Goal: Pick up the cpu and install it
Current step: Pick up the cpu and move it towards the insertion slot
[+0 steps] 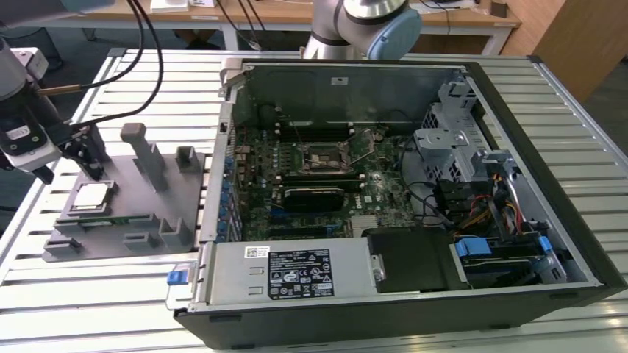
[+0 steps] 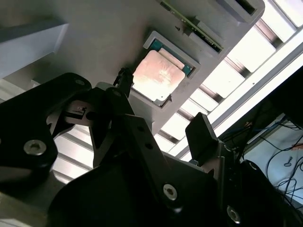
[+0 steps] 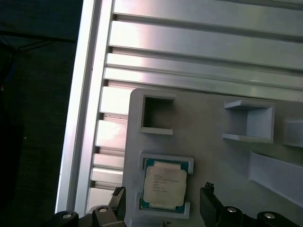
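Presently the cpu (image 3: pixel 164 184) sits ungrasped in its recess near the grey fixture's (image 1: pixel 123 173) edge, the gripper (image 3: pixel 163 201) poised over it with jaws wide, while the motherboard socket (image 1: pixel 324 157) apparently awaits it.

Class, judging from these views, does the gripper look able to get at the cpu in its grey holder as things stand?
Probably yes. The cpu lies bare in its recess on the grey holder, nothing over it, and the gripper hangs close with its fingers open on either side.
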Motion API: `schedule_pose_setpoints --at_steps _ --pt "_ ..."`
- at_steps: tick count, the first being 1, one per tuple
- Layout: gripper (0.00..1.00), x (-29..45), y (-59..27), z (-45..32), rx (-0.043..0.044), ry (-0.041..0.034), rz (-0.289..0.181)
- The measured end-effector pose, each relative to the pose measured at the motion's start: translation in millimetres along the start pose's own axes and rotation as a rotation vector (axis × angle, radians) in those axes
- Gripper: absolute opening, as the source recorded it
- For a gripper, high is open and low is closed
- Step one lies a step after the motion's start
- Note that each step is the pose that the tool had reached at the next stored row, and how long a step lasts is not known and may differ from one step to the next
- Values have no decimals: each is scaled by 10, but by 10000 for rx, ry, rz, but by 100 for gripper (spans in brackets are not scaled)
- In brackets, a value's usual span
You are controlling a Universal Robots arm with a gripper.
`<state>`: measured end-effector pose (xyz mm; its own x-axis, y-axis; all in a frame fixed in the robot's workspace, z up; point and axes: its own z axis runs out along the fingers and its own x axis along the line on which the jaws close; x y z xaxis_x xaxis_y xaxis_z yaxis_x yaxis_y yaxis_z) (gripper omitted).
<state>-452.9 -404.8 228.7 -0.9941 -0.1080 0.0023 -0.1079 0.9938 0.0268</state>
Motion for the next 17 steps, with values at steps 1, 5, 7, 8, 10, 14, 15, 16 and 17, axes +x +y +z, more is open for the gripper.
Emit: schedule_pose_setpoints --at_steps 1,5,7,8,10,14,15,16,17 --pt "72 0 0 10 1 0 0" --pt "72 0 -1 49 1 1 -6" --pt "72 0 -2 67 1 2 -50" --pt "72 0 -2 76 1 3 -93" --pt "72 0 -3 101 1 6 -176" --pt "72 -3 -5 168 1 5 -188" --pt "72 -7 -6 179 1 5 -189" --pt "72 -10 -6 188 2 6 -188" --pt "72 -14 -7 196 2 6 -188"
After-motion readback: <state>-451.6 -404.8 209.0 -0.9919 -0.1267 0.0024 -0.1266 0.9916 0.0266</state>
